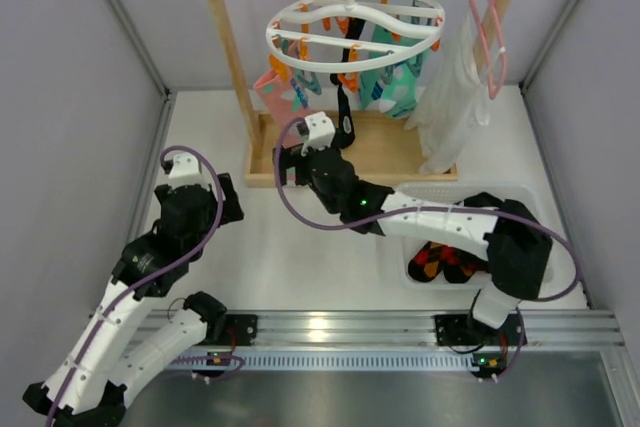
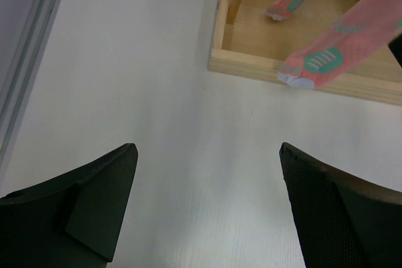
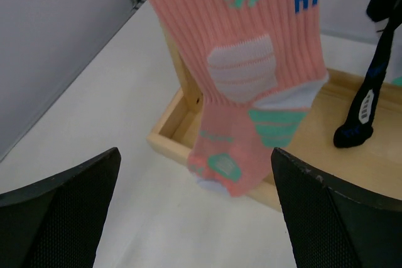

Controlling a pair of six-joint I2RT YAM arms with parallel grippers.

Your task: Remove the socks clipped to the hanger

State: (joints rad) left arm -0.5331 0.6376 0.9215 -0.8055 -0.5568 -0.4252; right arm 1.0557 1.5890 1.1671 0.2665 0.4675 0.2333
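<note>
Up at twelve o'clock of the white table [image 1: 290, 257], the round white plastic drying hanger [image 1: 272, 35] with orange and teal clips hangs by its hook from the wooden rail frame [image 1: 225, 42]. Several socks hang clipped beneath it. There is a pink sock with teal and white patches [image 1: 278, 90] at the ring's seven o'clock and a slim black sock [image 1: 345, 119] at six. Teal socks [image 1: 395, 82] bunch at about five. At the ring's three o'clock, a white garment [image 1: 450, 97] and a pink wire clothes hanger [image 1: 490, 37] share the rail.

The right gripper [image 3: 195, 155] hovers in front of that pink sock, jaws spread wide with nothing between them. In its wrist view the sock's toe dangles over the frame's wooden base. The black sock sits off at two o'clock.

The left gripper [image 2: 207, 149] is spread just as wide over bare table and holds nothing. The base's corner and a pink toe lie toward one o'clock.

Down at five o'clock of the table, orange-and-black argyle socks [image 1: 440, 262] lie in a white plastic bin [image 1: 408, 275], under the right arm.
</note>
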